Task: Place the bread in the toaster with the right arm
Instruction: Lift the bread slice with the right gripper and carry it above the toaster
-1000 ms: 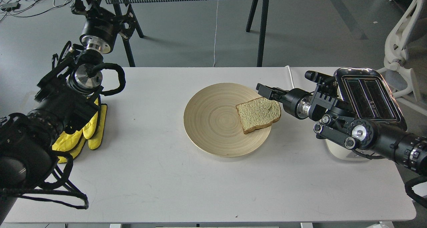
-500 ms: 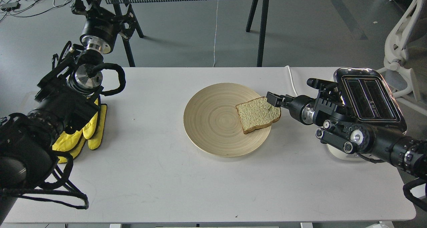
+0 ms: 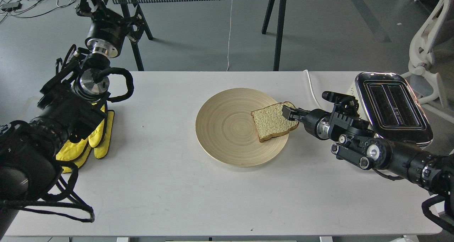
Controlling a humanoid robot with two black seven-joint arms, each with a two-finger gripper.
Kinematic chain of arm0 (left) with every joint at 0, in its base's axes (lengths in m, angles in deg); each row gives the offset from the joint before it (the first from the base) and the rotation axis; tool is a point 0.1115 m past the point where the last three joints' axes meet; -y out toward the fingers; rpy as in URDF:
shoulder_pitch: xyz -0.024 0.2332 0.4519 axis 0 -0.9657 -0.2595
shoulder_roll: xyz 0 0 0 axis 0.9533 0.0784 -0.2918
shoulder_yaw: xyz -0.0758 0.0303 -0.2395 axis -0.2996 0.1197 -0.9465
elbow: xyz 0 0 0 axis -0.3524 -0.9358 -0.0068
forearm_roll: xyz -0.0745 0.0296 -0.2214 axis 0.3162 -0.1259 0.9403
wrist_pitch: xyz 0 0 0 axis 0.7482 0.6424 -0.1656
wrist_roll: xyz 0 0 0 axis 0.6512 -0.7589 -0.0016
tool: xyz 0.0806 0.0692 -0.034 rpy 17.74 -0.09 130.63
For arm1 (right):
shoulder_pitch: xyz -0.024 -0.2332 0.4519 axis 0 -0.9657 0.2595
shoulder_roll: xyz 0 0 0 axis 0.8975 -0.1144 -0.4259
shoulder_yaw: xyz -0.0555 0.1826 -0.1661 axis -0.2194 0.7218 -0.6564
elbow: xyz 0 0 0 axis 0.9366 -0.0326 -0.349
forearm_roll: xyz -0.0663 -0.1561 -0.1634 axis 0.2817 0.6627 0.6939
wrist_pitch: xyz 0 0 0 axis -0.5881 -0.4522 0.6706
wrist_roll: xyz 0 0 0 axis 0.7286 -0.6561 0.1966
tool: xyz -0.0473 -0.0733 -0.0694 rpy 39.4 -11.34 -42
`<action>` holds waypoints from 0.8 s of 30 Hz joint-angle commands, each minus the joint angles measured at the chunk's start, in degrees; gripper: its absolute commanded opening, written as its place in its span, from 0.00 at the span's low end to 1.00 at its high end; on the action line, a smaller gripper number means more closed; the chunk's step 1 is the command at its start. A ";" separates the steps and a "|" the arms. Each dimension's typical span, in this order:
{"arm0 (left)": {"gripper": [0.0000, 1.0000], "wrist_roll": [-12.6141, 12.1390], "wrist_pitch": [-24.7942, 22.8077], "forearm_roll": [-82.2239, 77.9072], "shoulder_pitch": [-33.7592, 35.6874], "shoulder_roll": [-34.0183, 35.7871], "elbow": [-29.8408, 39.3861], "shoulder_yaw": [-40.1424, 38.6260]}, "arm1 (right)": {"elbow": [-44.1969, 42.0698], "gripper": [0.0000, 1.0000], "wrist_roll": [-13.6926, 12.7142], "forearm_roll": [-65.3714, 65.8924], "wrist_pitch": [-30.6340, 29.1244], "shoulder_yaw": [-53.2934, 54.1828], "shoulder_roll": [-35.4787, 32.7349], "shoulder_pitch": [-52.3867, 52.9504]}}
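Observation:
The bread (image 3: 270, 124) lies flat on the right side of a round wooden plate (image 3: 221, 148) at the middle of the white table. My right gripper (image 3: 286, 112) comes in low from the right and sits at the slice's right, rounded edge, over the crust. Its dark fingers cannot be told apart, and whether they hold the slice is unclear. The cream-white toaster (image 3: 393, 107) with its chrome top and two open slots stands at the table's right end, behind my right arm. My left gripper (image 3: 86, 3) is raised far back on the left, away from the plate.
Yellow gloves (image 3: 96, 137) lie on the table under my left arm. The toaster's white cord (image 3: 312, 88) runs off the far edge. A second table's black legs (image 3: 278, 33) stand behind, and a white chair (image 3: 425, 47) is at the far right.
My right gripper has dropped from above the slice's far corner and pulled right to its right edge. The toaster top is now more uncovered. The left arm has not moved.

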 commanded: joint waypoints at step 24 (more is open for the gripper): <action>1.00 1.23 0.00 0.08 -0.09 0.09 0.00 -0.09 | 18.86 0.00 -5.61 -0.48 -0.97 7.70 -16.50 9.04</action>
